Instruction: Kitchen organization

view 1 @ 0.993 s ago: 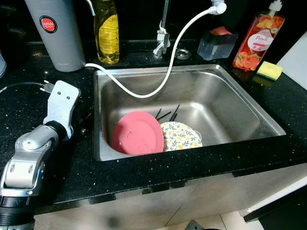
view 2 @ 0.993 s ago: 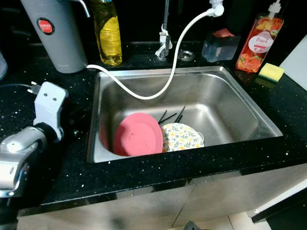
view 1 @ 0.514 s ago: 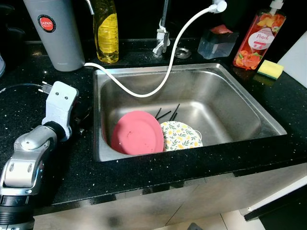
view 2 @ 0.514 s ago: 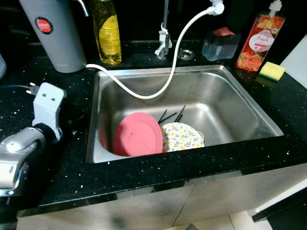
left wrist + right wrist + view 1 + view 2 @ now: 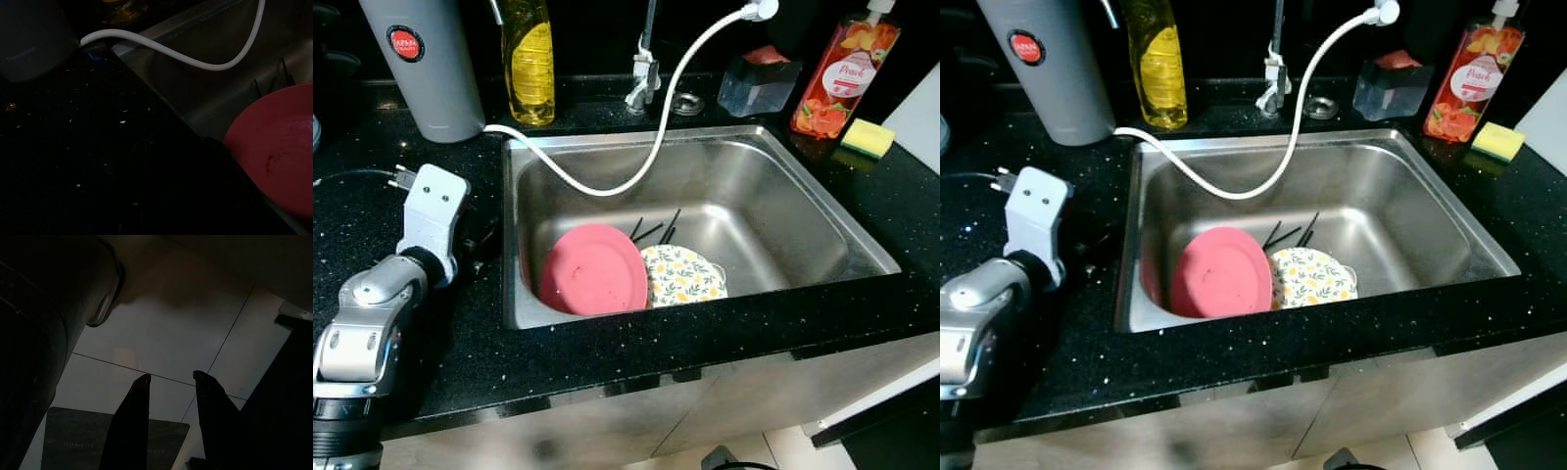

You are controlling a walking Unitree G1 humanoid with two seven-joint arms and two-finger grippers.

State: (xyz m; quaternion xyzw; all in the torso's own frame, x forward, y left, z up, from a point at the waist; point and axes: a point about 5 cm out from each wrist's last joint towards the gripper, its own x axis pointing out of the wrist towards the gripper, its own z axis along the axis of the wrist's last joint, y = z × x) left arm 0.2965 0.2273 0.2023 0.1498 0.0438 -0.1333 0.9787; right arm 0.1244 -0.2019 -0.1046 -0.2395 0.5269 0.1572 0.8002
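Note:
A pink plate [image 5: 594,269] leans in the near left corner of the steel sink [image 5: 783,191], also seen as the pink plate [image 5: 279,147] in the left wrist view. Beside it lies a floral dish [image 5: 682,276], with black chopsticks [image 5: 652,231] behind both. My left gripper [image 5: 478,243] rests low over the black counter just left of the sink's rim, dark against the stone. My right gripper [image 5: 171,377] hangs open over the floor tiles with nothing between its fingers.
A white hose [image 5: 636,166] loops from the faucet [image 5: 644,73] across the sink to a grey canister [image 5: 426,64]. A yellow soap bottle [image 5: 530,64], clear sponge holder [image 5: 759,83], peach bottle [image 5: 842,73] and yellow sponge [image 5: 865,137] line the back. A plug [image 5: 403,179] sits on my left wrist's mount.
The whole picture has shifted slightly upward, so the camera has moved a little. The dishes and my left arm keep their places.

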